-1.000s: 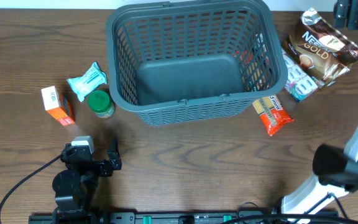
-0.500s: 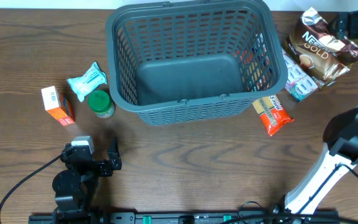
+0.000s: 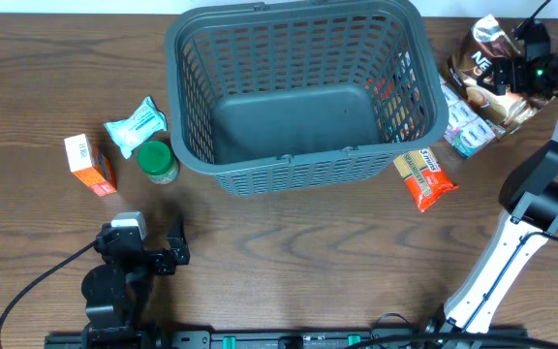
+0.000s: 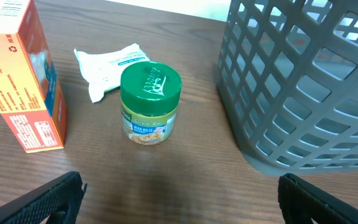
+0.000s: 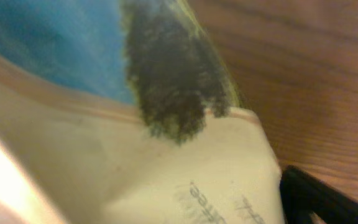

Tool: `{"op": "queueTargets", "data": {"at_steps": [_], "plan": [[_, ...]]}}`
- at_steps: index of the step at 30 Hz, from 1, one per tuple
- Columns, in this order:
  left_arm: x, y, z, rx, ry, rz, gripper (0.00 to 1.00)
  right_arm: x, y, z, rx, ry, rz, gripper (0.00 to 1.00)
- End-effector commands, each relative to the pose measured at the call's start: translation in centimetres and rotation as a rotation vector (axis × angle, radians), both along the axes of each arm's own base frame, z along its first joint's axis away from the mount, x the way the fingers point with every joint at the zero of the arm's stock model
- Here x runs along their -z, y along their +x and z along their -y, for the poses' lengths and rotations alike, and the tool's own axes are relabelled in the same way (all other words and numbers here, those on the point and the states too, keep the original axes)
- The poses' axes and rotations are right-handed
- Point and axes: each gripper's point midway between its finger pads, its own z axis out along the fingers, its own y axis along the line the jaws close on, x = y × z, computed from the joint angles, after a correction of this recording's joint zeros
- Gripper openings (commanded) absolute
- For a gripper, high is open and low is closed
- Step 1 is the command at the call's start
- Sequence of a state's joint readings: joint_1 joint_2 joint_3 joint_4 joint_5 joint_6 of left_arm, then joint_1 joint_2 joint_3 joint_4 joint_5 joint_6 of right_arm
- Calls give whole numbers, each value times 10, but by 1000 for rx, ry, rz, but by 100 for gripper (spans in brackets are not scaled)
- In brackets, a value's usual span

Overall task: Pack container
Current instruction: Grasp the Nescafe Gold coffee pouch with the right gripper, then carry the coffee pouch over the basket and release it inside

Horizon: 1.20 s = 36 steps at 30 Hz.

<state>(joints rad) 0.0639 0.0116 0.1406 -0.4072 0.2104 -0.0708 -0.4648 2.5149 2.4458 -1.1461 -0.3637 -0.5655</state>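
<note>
The container [image 3: 294,174], a big dark grey lattice basket, stands at the back centre with nothing on its floor; its corner shows in the left wrist view [image 4: 303,93]. My right gripper [image 3: 526,58] is down on the brown coffee bag [image 3: 492,73] at the far right. In the right wrist view the bag [image 5: 135,155] fills the space between the jaws of the right gripper [image 5: 185,199]. One black finger [image 5: 328,199] sits at the bag's edge and the other is hidden. My left gripper [image 3: 143,242] stands open above bare wood [image 4: 180,199].
A green-lidded jar [image 3: 158,162] [image 4: 150,102], an orange box [image 3: 90,165] [image 4: 23,81] and a white-teal packet [image 3: 136,124] [image 4: 110,62] lie left of the container. An orange snack packet [image 3: 424,177] and a white pack [image 3: 463,124] lie to its right.
The right arm has come down at the back right onto the coffee bag, and its jaws now straddle the bag. The left arm has not moved.
</note>
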Motion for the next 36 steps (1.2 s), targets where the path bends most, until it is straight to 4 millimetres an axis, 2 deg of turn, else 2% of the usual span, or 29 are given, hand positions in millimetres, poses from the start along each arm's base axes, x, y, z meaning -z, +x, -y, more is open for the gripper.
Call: {"op": "queueTargets", "data": {"at_steps": [1,2,4,5,7,11,15,17,21,26,30,32,36], "plan": [[8,0,0,7,12,-13,98,22,-4,-10,-24,52,-44,66],[8,0,0,7,13,-13,99,22,-5,-11,-26,54,-47,58],[8,0,0,7,12,-13,99,20,-4,-12,-27,52,-44,27],[8,0,0,7,12,-13,98,19,-4,-12,-26,52,-42,15],[8,0,0,7,12,-13,98,15,-4,-12,-10,57,-39,1],[8,0,0,7,12,-13,99,-5,-1,-11,28,59,-10,1],[8,0,0,7,12,-13,98,-48,3,-10,86,52,64,1],[8,0,0,7,12,-13,99,-80,4,-9,126,49,121,1],[8,0,0,7,12,-13,98,-159,-2,-11,195,37,267,1],[8,0,0,7,13,-13,99,-256,-28,-26,248,30,445,1],[8,0,0,7,12,-13,98,-328,-57,-53,259,42,584,1],[8,0,0,7,12,-13,99,-362,-73,-76,242,74,652,1],[8,0,0,7,13,-13,98,-420,-109,-138,156,172,770,1]]}}
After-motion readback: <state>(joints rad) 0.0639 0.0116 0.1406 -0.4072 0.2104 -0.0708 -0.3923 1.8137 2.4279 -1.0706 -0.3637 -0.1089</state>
